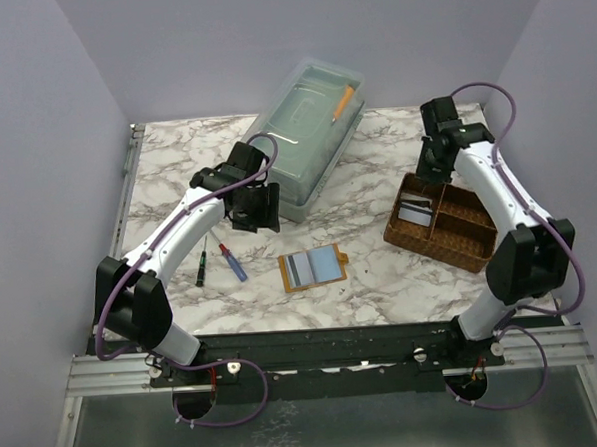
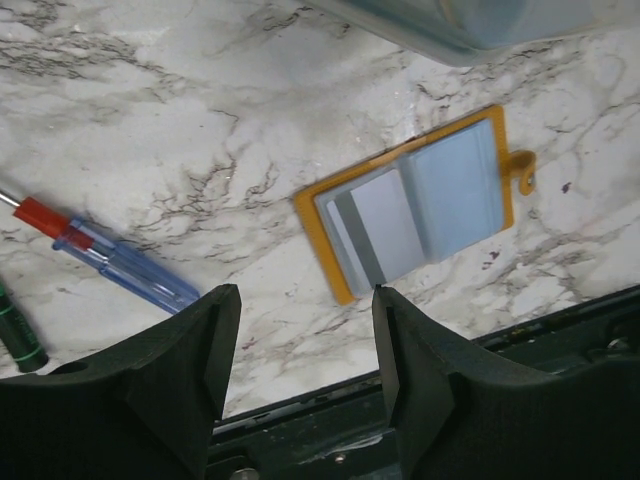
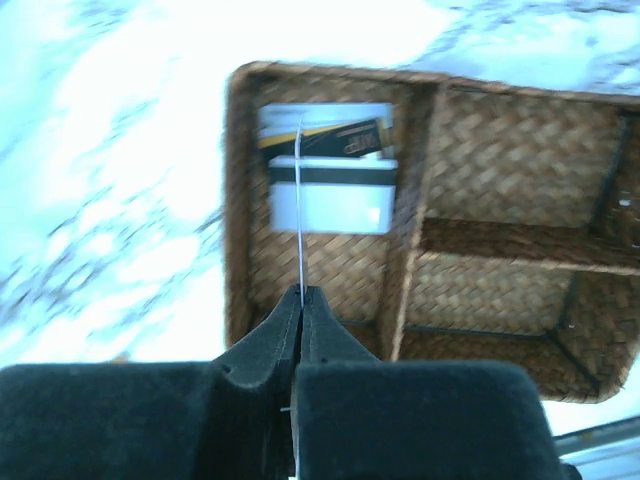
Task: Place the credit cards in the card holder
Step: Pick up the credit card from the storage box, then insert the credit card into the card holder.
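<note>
The orange-tan card holder [image 1: 313, 268] lies open on the marble table, with a grey striped card [image 2: 375, 225] on its left panel; it also shows in the left wrist view [image 2: 455, 175]. My left gripper [image 2: 305, 320] is open and empty, above the table to the holder's left [image 1: 256, 211]. My right gripper [image 3: 301, 292] is shut on a thin card [image 3: 299, 210] seen edge-on, held above the woven tray's left compartment. More cards [image 3: 335, 190] lie stacked in that compartment [image 1: 416, 214]. The right gripper [image 1: 433, 161] hangs over the tray's far end.
The brown woven divided tray [image 1: 459, 237] stands at the right. A clear lidded plastic box [image 1: 309, 133] stands at the back centre, close behind the left gripper. A blue-and-red screwdriver [image 2: 110, 260] and a green one [image 2: 20, 335] lie left of the holder.
</note>
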Tool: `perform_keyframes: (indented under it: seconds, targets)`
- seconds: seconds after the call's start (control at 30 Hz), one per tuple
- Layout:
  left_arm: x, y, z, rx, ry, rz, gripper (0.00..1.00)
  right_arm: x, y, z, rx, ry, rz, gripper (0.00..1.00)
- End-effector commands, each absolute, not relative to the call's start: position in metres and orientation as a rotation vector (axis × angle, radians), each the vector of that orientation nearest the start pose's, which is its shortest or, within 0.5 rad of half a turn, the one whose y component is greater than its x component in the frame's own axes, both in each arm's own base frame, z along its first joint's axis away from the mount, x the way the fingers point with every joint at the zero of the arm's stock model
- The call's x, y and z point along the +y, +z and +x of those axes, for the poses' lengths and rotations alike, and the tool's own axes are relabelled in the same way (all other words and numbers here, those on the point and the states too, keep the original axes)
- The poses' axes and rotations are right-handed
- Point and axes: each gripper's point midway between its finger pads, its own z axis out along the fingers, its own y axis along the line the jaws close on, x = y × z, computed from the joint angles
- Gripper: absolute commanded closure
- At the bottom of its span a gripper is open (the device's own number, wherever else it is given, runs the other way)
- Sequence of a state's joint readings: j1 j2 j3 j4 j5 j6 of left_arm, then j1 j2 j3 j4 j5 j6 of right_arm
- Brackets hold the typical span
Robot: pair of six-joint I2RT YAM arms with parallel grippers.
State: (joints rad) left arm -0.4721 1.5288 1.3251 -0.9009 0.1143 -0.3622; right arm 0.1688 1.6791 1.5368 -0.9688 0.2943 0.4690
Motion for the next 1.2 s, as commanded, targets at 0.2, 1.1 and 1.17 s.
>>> perform_keyframes:
  seconds: [0.2,1.1,1.17]
  targets:
    - [-0.223,0.147,0.248,2.651,-0.892,-0.033,0.39,0.157,0.237,0.315,2.323,0.861,-0.158,1.0]
    - [-0.268,0.171,0.24,2.077,-1.766,-0.436,0.28,0.295,0.178,0.22,1.974,1.83,-0.091,1.0]
    - [-0.269,0.174,0.24,2.049,-1.792,-0.43,0.3,0.298,0.176,0.222,1.982,1.825,-0.09,1.0]
